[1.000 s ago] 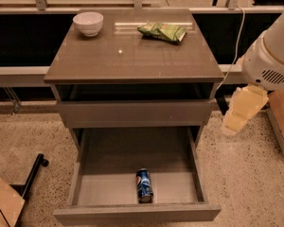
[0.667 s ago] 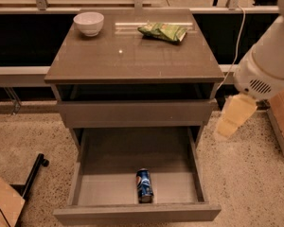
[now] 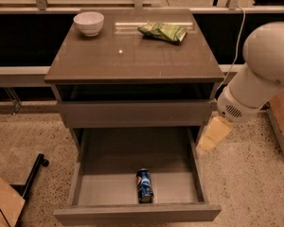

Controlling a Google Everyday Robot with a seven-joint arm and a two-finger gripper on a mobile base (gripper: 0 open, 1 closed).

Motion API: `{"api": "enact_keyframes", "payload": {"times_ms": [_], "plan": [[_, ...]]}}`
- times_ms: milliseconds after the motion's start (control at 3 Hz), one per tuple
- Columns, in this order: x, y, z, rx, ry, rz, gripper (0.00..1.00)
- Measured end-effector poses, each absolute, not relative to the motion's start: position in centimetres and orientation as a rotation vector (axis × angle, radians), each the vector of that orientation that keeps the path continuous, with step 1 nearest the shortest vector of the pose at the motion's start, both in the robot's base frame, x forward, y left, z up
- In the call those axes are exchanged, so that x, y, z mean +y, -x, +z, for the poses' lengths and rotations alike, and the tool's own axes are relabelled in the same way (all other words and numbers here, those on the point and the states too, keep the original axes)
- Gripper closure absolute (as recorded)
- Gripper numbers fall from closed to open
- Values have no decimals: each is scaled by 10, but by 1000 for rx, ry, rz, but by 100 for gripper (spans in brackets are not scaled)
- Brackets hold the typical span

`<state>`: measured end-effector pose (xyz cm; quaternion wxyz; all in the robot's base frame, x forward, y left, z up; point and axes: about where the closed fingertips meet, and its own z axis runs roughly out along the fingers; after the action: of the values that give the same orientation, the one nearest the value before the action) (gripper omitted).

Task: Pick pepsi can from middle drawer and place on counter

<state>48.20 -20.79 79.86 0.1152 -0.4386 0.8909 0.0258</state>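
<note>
The pepsi can [image 3: 144, 185] lies on its side on the floor of the open middle drawer [image 3: 104, 186], near the front wall, a little right of centre. The counter [image 3: 132, 56] is the glossy top slab above it. My gripper [image 3: 213, 134] hangs from the white arm [image 3: 260, 74] at the right of the cabinet, beside the drawer's right wall and above floor level. It is up and to the right of the can, apart from it, and holds nothing that I can see.
A white bowl [image 3: 89, 22] stands at the counter's back left and a green snack bag [image 3: 163, 31] lies at its back right. The drawer front above [image 3: 132, 112] is closed. A black stand foot [image 3: 33, 174] and a cardboard box [image 3: 2, 205] are on the floor at left.
The arm and gripper have moved left and down, closer to the open drawer's right side. The can has not moved.
</note>
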Motion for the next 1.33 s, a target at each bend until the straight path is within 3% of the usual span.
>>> {"api": "enact_keyframes", "payload": {"times_ms": [667, 1333], "plan": [[-204, -494, 757, 2671, 1232, 145, 0], [-145, -511, 719, 2698, 1067, 317, 0]]}}
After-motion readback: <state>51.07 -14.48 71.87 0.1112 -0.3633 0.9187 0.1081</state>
